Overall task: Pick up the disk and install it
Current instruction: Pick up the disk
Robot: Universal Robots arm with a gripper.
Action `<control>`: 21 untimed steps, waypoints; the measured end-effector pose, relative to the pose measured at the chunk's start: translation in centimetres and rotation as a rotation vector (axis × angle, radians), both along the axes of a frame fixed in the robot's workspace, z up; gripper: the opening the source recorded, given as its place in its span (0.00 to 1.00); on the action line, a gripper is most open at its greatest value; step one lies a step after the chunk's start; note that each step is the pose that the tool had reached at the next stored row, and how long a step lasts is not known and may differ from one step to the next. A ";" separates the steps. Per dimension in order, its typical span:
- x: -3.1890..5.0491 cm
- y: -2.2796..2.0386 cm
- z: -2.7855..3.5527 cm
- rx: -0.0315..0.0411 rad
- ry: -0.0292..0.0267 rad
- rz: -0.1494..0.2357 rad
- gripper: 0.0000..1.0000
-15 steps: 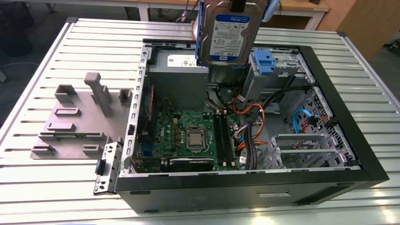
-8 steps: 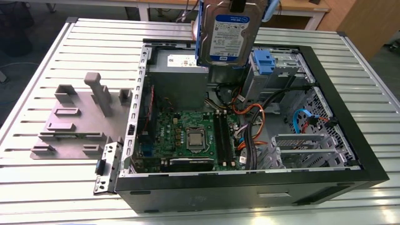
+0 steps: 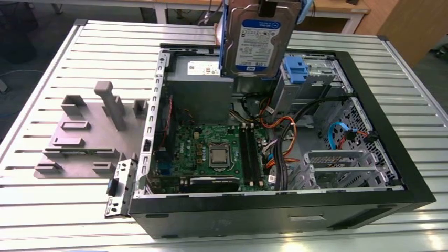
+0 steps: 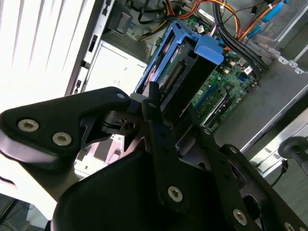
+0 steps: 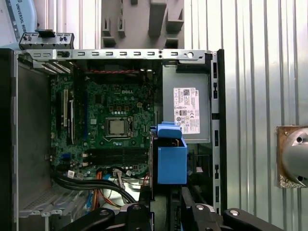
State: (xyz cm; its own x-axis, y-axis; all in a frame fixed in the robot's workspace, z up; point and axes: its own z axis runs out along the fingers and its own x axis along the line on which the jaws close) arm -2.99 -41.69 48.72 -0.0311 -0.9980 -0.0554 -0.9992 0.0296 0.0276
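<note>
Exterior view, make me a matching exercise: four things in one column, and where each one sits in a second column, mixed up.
1. disk
2. grey holder stand
3. processor
4. blue-handled carrier

A. on the table, at the exterior view's left of the case
B. on the green board inside the case
C. atop the grey metal cage
D. up in the air above the case

Pairs: 1-D, 2-A, 3-B, 4-C.

Open black computer case [image 3: 280, 212] lying on a slatted metal table [image 3: 42, 210]; inside, green motherboard [image 3: 210, 152], grey power supply [image 3: 199, 71], cables [image 3: 278, 125]. Grey slotted holder stand [image 3: 84, 131] beside the case, at the exterior view's left.
</note>
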 end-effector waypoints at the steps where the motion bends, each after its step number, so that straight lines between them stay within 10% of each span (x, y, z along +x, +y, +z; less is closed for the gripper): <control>1: 0.00 -0.23 0.00 -0.0001 0.0000 0.000 0.35; 21: 0.09 -5.93 -0.12 0.0000 0.0000 0.000 0.35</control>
State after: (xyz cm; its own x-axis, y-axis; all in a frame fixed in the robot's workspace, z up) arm -2.90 -47.62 48.60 -0.0311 -0.9980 -0.0553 -0.9992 0.0296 0.0277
